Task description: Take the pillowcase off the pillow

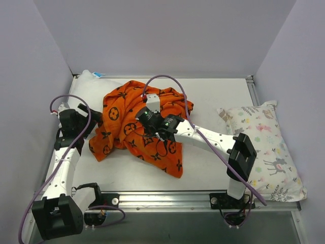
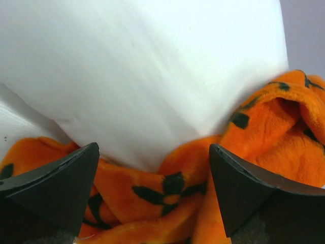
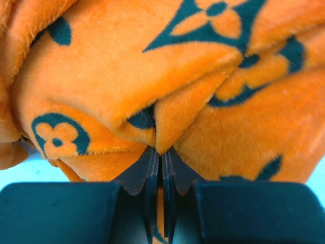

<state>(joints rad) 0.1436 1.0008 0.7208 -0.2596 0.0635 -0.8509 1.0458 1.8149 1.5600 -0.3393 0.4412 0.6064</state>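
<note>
Right end effector (image 3: 161,155), pinched shut on a pillowcase (image 3: 122,76) fold just ahead of it, is what I'd pull with, while my left end effector (image 2: 152,152) gapes empty, the bare white pillow (image 2: 142,66) dead ahead of it.

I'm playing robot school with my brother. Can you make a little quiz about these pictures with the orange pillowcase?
1. True or false: the right claw is shut on the orange pillowcase.
2. What lies in front of the open left claw? A) the white pillow and the pillowcase B) a spoon C) a book
3. Which side of the table holds the animal-print pillow?
Key: 1 true. 2 A. 3 the right side.
</note>
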